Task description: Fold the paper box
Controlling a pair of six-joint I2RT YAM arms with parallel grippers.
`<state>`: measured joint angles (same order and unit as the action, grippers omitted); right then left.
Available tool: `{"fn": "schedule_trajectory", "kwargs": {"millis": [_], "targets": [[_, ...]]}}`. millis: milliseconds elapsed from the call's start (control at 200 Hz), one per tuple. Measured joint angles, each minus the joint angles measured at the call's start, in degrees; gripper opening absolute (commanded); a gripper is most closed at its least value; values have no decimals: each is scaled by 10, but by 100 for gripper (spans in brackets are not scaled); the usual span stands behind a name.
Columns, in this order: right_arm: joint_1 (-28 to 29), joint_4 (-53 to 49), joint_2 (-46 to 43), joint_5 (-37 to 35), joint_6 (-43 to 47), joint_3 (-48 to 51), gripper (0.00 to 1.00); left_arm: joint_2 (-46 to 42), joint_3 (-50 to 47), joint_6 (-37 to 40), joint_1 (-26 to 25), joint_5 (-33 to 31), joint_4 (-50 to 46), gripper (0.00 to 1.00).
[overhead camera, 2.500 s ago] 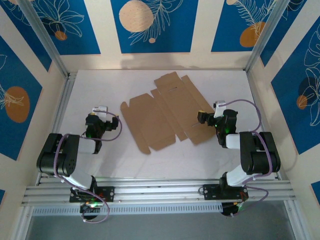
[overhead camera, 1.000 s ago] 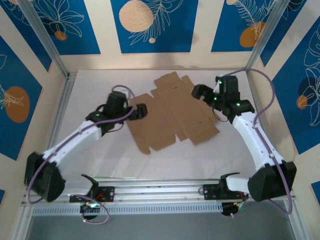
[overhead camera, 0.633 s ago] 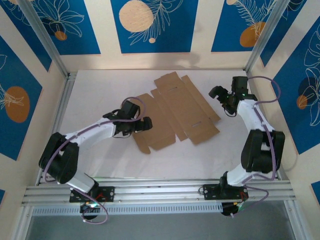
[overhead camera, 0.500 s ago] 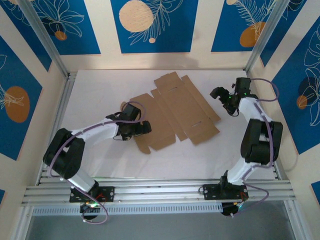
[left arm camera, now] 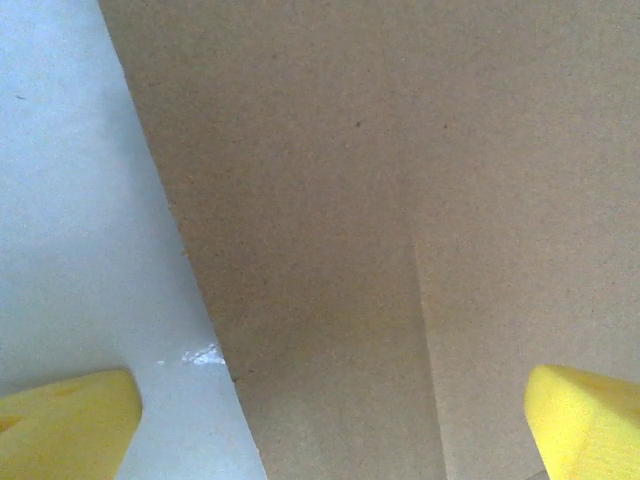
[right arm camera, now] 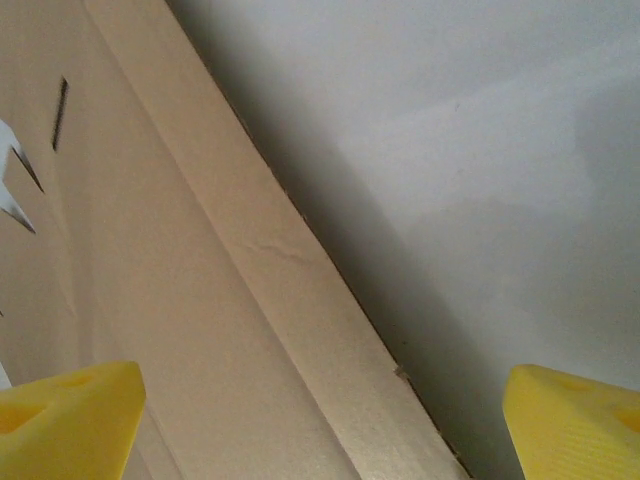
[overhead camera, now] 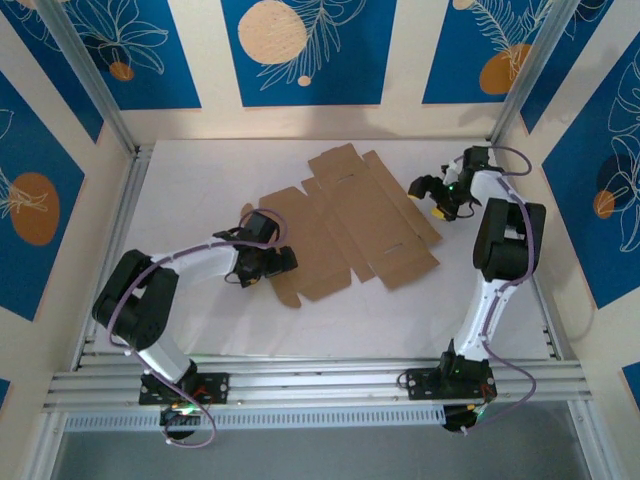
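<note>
1. Lying flat and unfolded in the middle of the white table, the paper box is a brown cardboard sheet with flaps, slots and crease lines. It is turned at a slant to the table's edges.
2. The left gripper sits low at the sheet's near-left edge with its jaws spread apart and nothing clamped between them.
3. In the left wrist view, its yellow pads stand wide apart. One is over bare table and the other over cardboard, with the sheet's edge running between them.
4. The right gripper is at the sheet's far-right edge, beside a narrow flap. Its jaws are also apart and hold nothing.
5. In the right wrist view, one yellow pad is over the cardboard and the other over the white table. A strip of shadow runs along the flap's edge between them.
6. Both arms reach in from the near edge of the table. The left arm is stretched low, and the right arm is stretched toward the far edge.
</note>
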<state>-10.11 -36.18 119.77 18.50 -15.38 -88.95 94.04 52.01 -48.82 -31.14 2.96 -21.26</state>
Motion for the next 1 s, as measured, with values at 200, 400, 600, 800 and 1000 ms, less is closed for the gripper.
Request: {"fn": "schedule_trajectory", "kwargs": {"millis": [200, 400, 600, 800, 1000], "targets": [[28, -28, 30, 37, 19, -7, 93, 13, 10, -4, 3, 0, -8, 99], [59, -50, 44, 70, 30, -40, 73, 18, 14, -4, 3, -2, -15, 99], [76, -50, 7, 68, 27, -18, 65, 19, 15, -6, 3, -4, -16, 99], [88, -15, -85, 62, 13, 31, 37, 15, 15, -13, 3, -7, -18, 100], [87, 26, -104, 64, 1, 86, 25, -2, -9, -22, 3, -11, 5, 100]]}}
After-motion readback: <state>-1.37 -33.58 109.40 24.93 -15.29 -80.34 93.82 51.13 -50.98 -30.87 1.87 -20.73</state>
